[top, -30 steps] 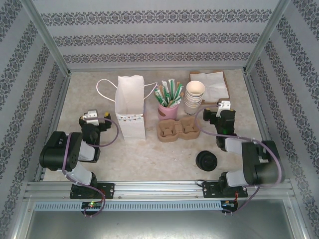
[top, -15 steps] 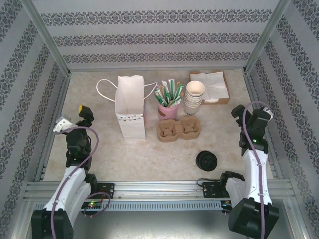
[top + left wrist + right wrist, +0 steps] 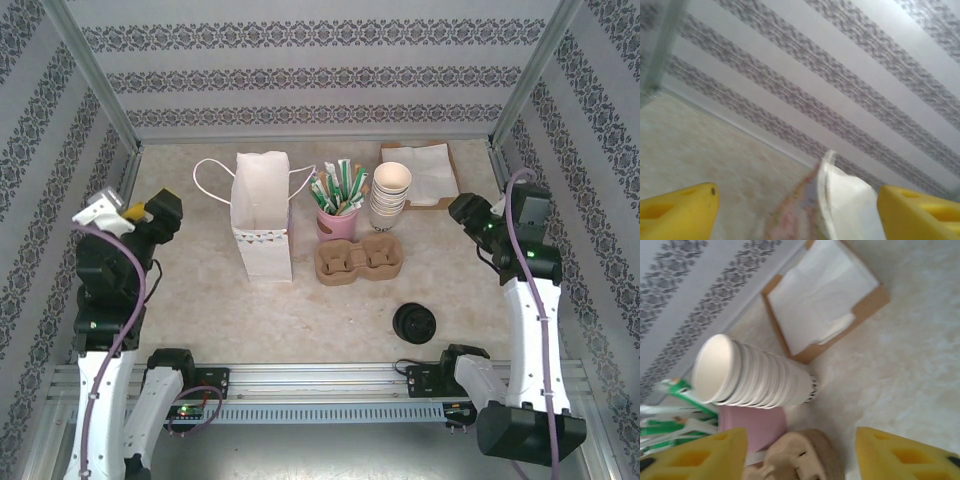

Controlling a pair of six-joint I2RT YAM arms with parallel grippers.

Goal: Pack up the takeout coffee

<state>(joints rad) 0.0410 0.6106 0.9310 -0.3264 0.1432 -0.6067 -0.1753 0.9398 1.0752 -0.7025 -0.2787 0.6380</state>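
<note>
A round black lid (image 3: 414,323) with a raised centre is seen lying flat on the surface, near the front edge and right of the middle, standing alone. Whether a cup is under it cannot be told.

Bright, even light falls from overhead onto the pale table (image 3: 200,300), so I see only faint, soft shadows at the foot of the white bag (image 3: 262,215) and no harsh glare. My left wrist view is smeared with blur, wall stripes and bag edge soft. My right wrist view is crisper on the stacked cups (image 3: 755,375), while my yellow fingertips (image 3: 695,455) sit out of focus.
</note>
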